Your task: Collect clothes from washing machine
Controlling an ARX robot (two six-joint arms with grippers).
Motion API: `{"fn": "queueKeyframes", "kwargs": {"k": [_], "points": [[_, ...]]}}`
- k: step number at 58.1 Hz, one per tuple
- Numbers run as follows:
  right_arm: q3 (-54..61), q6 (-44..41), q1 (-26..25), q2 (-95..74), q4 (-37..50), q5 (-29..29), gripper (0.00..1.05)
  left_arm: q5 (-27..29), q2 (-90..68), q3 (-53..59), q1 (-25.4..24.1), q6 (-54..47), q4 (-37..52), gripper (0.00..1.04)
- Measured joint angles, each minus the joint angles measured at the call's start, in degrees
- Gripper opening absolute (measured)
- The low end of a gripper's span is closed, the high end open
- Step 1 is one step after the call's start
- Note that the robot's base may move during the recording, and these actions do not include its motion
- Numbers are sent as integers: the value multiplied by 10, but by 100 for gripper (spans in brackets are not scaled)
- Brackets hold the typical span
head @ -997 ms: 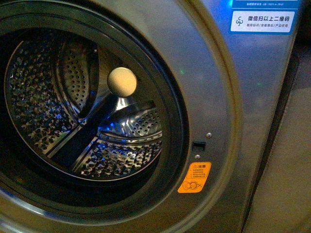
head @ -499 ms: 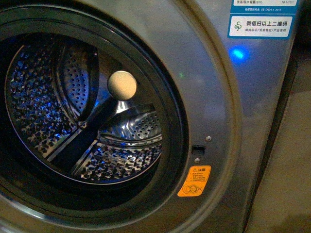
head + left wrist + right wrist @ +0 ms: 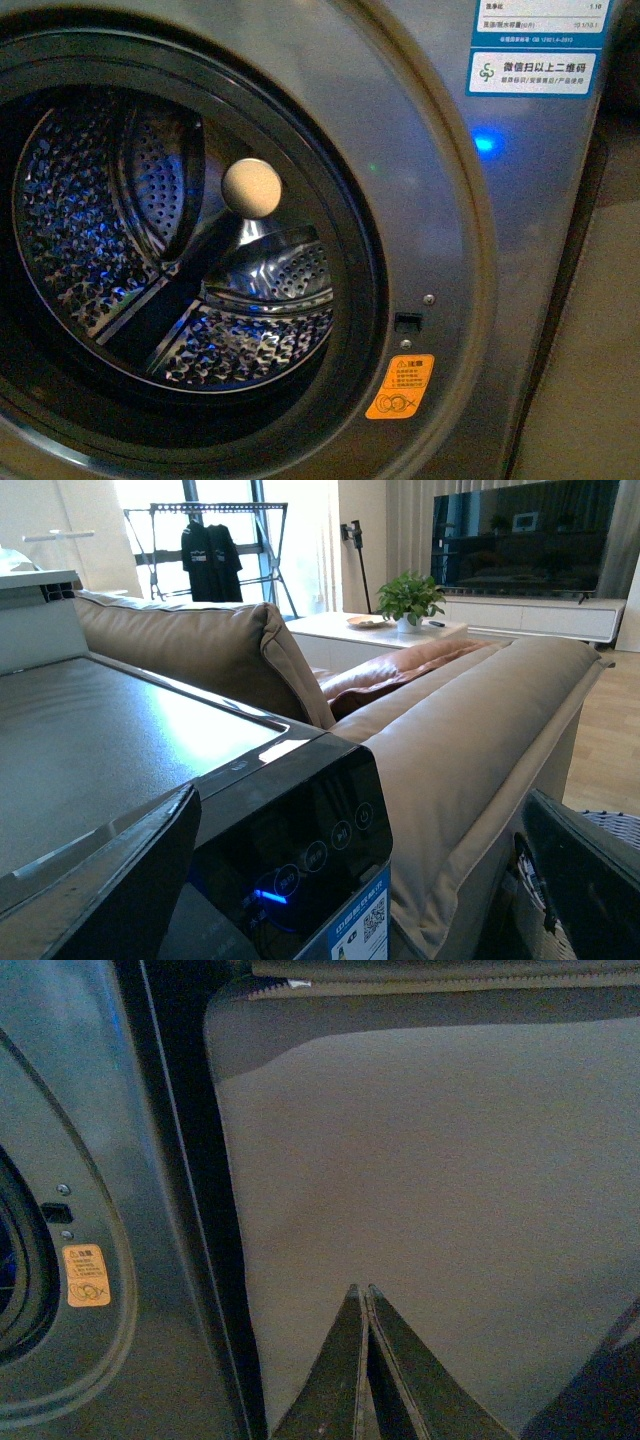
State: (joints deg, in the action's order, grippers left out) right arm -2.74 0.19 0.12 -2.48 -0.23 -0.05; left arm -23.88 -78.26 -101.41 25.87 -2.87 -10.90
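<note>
The front view is filled by a grey metallic washing machine, its round porthole taking up the left and centre of the frame. Inside, the perforated steel drum glints with blue reflections, and a pale round knob sits at the middle of its back wall. No clothes can be seen in the drum. An orange sticker sits at the lower right of the porthole rim, a blue-white label at the upper right. In the left wrist view, the left gripper is spread wide, one dark finger in each lower corner, above the machine's top panel, with a tan sofa beyond. In the right wrist view, the right gripper has its tips pressed together, holding nothing, beside the machine's front.
</note>
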Motion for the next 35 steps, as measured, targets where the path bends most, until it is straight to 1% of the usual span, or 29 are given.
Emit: {"fn": "queueKeyframes", "kwargs": {"k": [6, 10, 16, 19, 21, 28, 35], "points": [[18, 0, 0, 18, 1, -1, 2, 43, -14, -32, -9, 1, -19, 98], [24, 0, 0, 21, 1, 0, 2, 63, -19, -48, -32, 4, -20, 98], [24, 0, 0, 22, 1, 0, 2, 68, -11, -42, -76, 17, -22, 98], [24, 0, 0, 22, 1, 0, 2, 67, 3, -21, -102, 24, -21, 98], [24, 0, 0, 22, 1, 0, 2, 64, 22, 6, -128, 30, -21, 98], [24, 0, 0, 22, 1, 0, 2, 88, 96, 116, -217, 67, -30, 98], [24, 0, 0, 22, 1, 0, 2, 101, 140, 198, -264, 97, -21, 98]]}}
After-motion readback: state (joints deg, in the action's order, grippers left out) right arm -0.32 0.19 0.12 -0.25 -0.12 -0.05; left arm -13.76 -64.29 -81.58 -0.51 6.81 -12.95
